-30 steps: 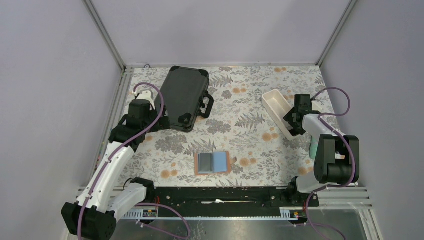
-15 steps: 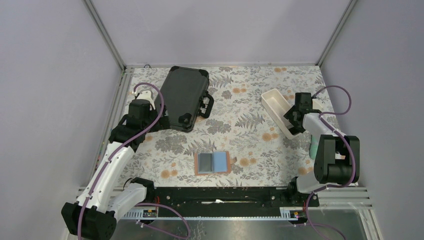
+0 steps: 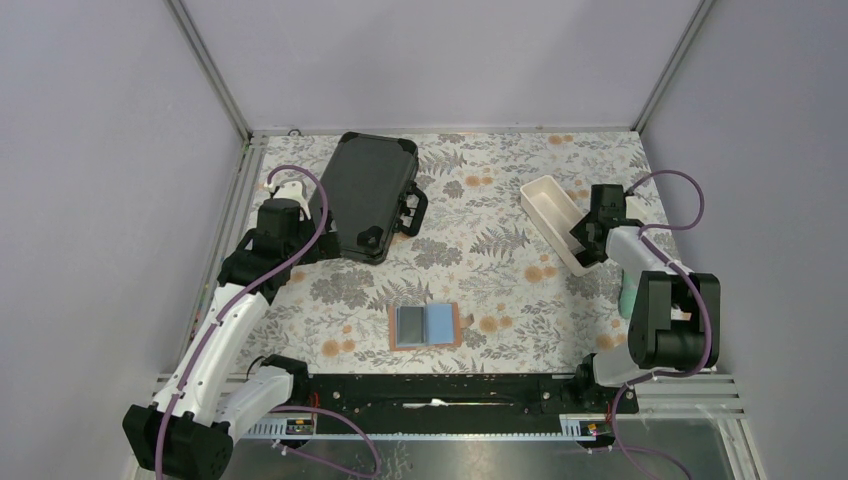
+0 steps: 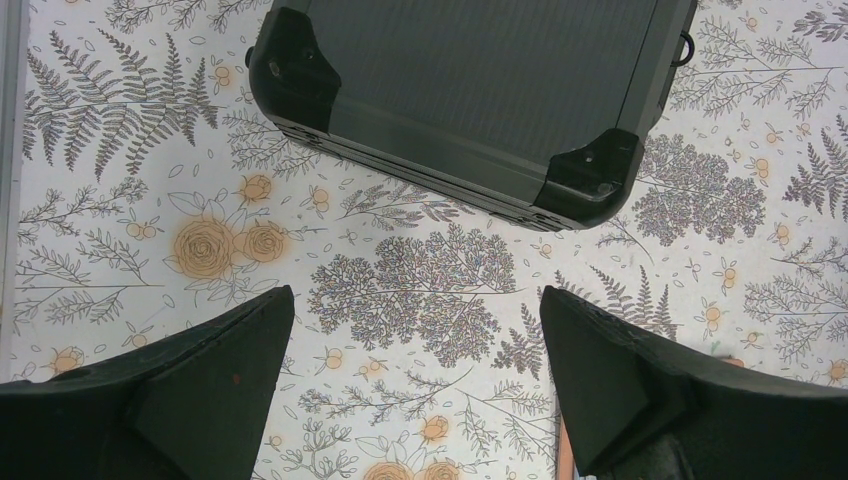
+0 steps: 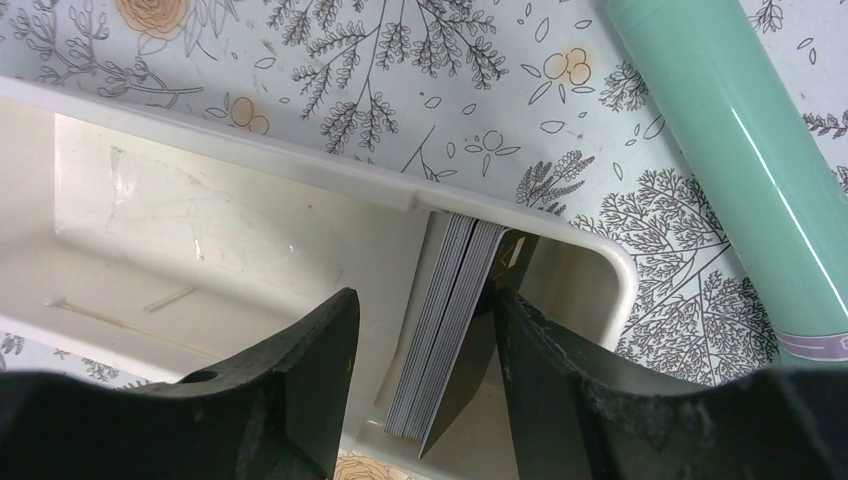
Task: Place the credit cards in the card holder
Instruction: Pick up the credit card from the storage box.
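Right wrist view looks straight down between the fingers of the right gripper [image 5: 425, 305], which hangs inside one end of a long white rectangular plastic tray [image 5: 200, 230]. A stack of thin, flat credit cards [image 5: 445, 320], pale-edged with one dark card on the outside, stands on edge directly between the two fingers. The stack's broad faces are turned to the finger pads, and its long edge runs away from the wrist, roughly in line with the fingers. The jaws are parted and not yet clamped: bare tray floor shows between the stack and the finger on the view's left, while the dark card sits just beside or touching the other finger. Nothing is held so far.

A smooth mint-green cylinder [image 5: 740, 180] lies outside the tray wall, beyond that second finger.

Judging from this, the coming move is a squeeze across the stack's thickness. The cards sit off-centre, so one pad should meet them first and may tip them against the tray wall.

From the top view, the tan leather-like folding card holder [image 3: 427, 325] lies open, pale blue inside up. It is well apart from the right gripper, back toward the arm bases and inward.

The left gripper [image 4: 415, 300] is spread wide and empty above the floral cloth [image 4: 420, 270]. A large black hard case [image 4: 470, 90] lies just ahead of its fingertips, so the right arm is far nearer the cards.
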### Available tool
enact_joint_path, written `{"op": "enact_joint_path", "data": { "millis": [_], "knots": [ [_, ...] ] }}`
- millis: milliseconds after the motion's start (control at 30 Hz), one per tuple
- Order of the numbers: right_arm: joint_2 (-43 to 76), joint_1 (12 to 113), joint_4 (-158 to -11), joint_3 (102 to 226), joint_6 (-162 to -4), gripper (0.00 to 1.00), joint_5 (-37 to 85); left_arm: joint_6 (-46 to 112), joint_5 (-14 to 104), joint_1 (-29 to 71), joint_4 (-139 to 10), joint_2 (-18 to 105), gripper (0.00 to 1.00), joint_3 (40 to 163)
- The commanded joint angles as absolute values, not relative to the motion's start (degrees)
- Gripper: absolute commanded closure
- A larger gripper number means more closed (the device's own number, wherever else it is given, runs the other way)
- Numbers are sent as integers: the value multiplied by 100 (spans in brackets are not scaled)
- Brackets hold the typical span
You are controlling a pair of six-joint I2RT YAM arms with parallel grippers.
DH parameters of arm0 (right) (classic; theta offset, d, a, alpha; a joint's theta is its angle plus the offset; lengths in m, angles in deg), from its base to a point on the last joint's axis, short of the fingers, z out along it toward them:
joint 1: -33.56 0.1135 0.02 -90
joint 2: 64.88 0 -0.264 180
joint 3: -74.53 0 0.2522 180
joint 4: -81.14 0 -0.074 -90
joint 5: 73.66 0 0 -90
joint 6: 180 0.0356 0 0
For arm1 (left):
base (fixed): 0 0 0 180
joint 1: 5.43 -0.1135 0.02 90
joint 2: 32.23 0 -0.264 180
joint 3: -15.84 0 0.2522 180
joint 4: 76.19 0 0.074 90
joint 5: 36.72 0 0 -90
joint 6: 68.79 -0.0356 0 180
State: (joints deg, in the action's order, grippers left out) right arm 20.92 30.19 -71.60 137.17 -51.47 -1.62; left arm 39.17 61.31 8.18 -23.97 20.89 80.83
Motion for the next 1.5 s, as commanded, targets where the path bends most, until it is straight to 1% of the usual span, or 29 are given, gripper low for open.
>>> {"op": "enact_joint_path", "data": {
  "millis": [0, 133, 233, 367, 467, 600, 733, 967, 1033, 1133, 1267, 1467],
  "knots": [
    [1779, 3004, -7341, 13873, -5040, 41, -264, 3853, 6053, 802, -2683, 2087, 1, 8084],
    [1760, 3005, -7334, 13876, -5047, 43, -271, 3853, 6040, 802, -2684, 2098, 1, 8084],
    [1771, 3005, -7335, 13875, -5053, 48, -269, 3853, 6039, 802, -2687, 2095, 1, 8090],
    [1784, 3005, -7334, 13842, -5067, 58, -247, 3853, 6031, 801, -2692, 2087, 1, 8076],
    [1770, 3004, -7260, 13839, -5038, 61, -275, 3853, 6022, 802, -2692, 2090, 1, 8078],
    [1751, 3005, -7193, 13831, -5037, 63, -325, 3853, 6007, 802, -2700, 2099, 1, 8071],
    [1681, 3003, -7169, 13800, -5020, 68, -367, 3846, 5996, 802, -2701, 2094, 1, 8067],
    [1517, 3005, -7097, 13802, -4993, 72, -481, 3847, 5961, 802, -2709, 2108, 1, 8060],
    [1465, 3005, -7096, 13779, -4993, 78, -482, 3844, 5960, 802, -2709, 2103, 1, 8058],
    [1431, 3005, -7009, 13776, -4979, 80, -474, 3853, 5952, 802, -2714, 2097, 1, 8058],
    [1361, 3005, -6869, 13797, -5009, 87, -499, 3853, 5926, 802, -2718, 2087, 1, 8049],
    [1026, 3005, -6638, 13690, -5078, 89, -585, 3853, 5865, 802, -2731, 2071, 1, 8041]
  ]
}}
